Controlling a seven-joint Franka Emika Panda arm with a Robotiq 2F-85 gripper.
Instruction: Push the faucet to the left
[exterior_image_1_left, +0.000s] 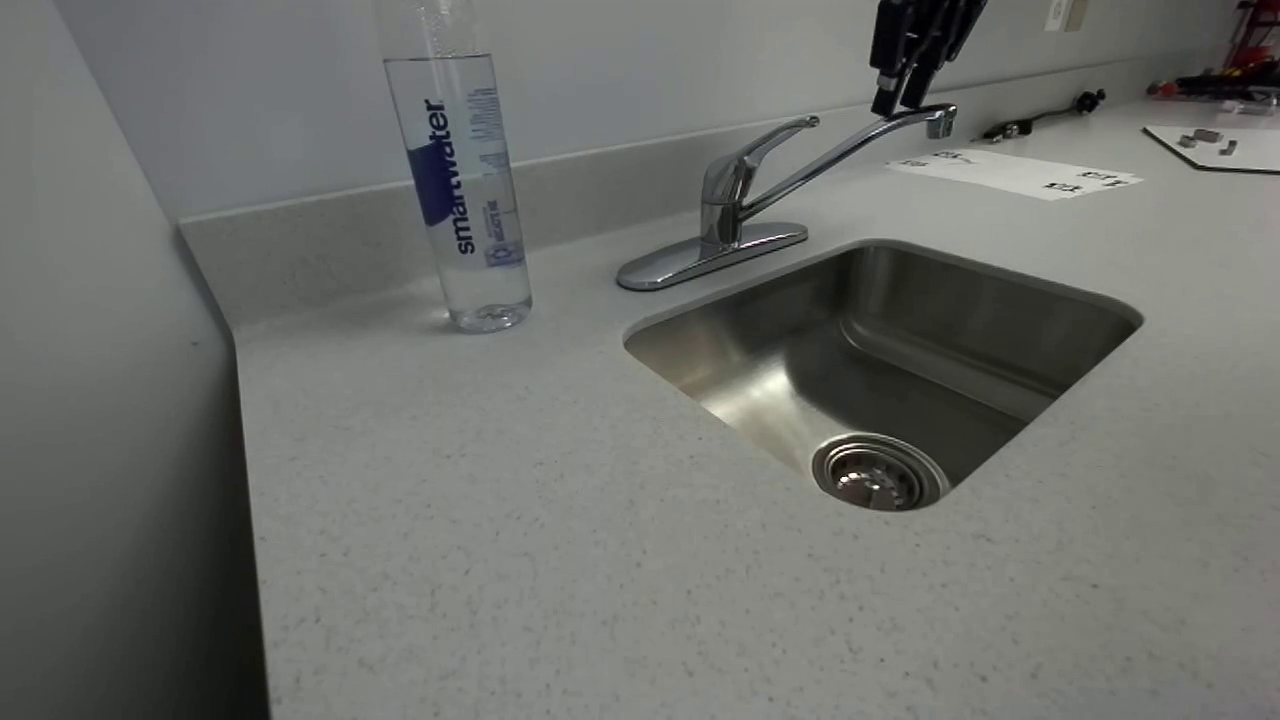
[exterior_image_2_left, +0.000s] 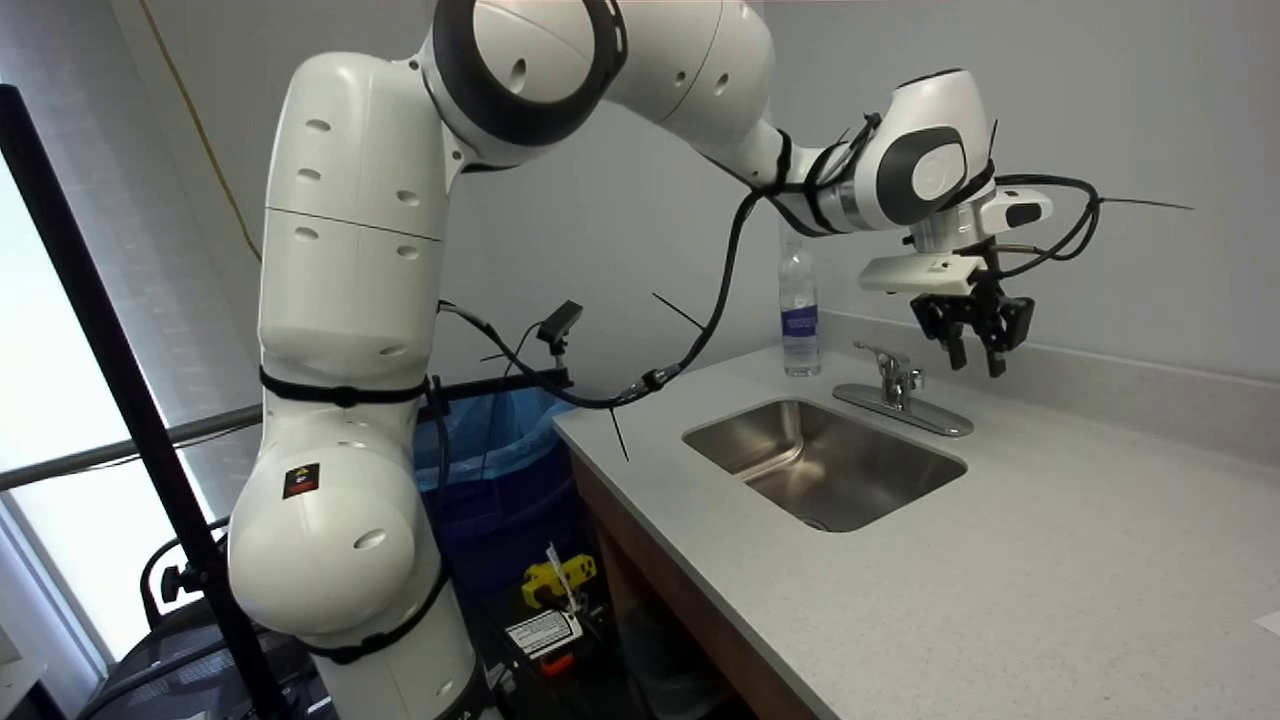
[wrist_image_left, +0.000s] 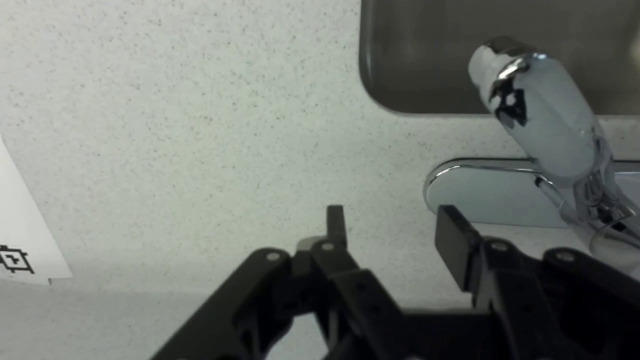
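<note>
The chrome faucet (exterior_image_1_left: 722, 190) stands on its oval base plate behind the sink, its long spout reaching out and up. It also shows in an exterior view (exterior_image_2_left: 895, 385). In the wrist view the faucet spout (wrist_image_left: 550, 115) is at the right, angled over the sink, with its tip at upper left; the lever is out of view there. My gripper (wrist_image_left: 392, 225) is open and empty, left of the spout and apart from it in the wrist view. The gripper also shows in both exterior views (exterior_image_1_left: 900, 100) (exterior_image_2_left: 977, 362), above counter level near the backsplash.
A clear water bottle (exterior_image_1_left: 465, 190) stands beside the faucet; it also shows in an exterior view (exterior_image_2_left: 799, 320). The steel sink (exterior_image_1_left: 880, 340) is set in the counter. A backsplash (exterior_image_1_left: 590, 200) runs behind. A white marker sheet (exterior_image_1_left: 1015, 175) and a dark cabled object (exterior_image_1_left: 1040, 120) lie farther along.
</note>
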